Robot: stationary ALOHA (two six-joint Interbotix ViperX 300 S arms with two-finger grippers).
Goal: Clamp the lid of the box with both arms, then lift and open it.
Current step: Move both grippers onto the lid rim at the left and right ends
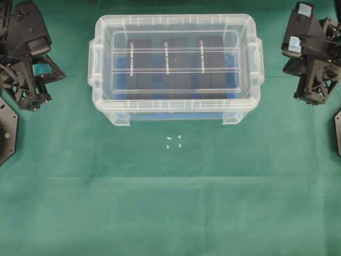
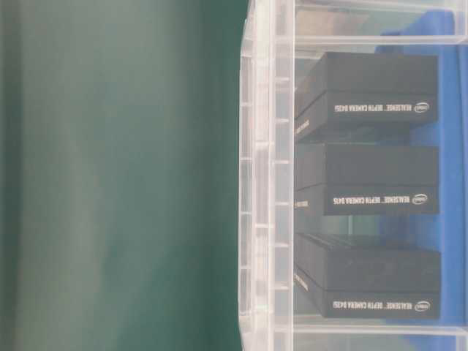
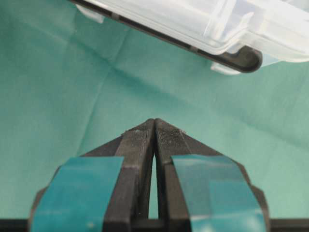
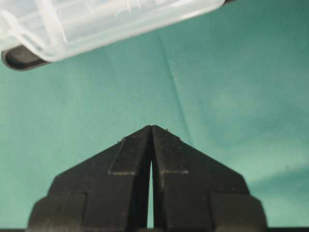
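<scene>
Left gripper (image 3: 154, 126) is sitting closest to the wrist cam w/ teal tape (image 3: 79, 186) on both fingers, tips pressed together, gripping nothing; right gripper (image 4: 151, 131) is showing the same, fingers closed and empty. Both are parking off the box (image 1: 176, 114), well apart from it, left one near the left edge of the green cloth (image 1: 170, 202), right one near the right edge. Box is sitting toward the back-centre of the cloth w/ the lid (image 1: 176, 66) seated on top, so judging nothing's started yet. Risks imo: fingers are closed, so they'd need opening before approach or they'll just shove the tub sideways; clear plastic is making the lid rim hard to pick out from the tub rim, so a clamp could be landing on the side handles (image 1: 96, 61) instead and lifting the whole box; if one arm is rising ahead of the other, lid's likely tilting and jamming or slipping out. Contents: three black slabs (image 2: 365, 179) standing on edge in a row on the blue bottom (image 1: 120, 80), printing on their sides, looking like camera cartons. Small white marks (image 1: 173, 141) are lying on the cloth just in front of the box, clear of both arms.
</scene>
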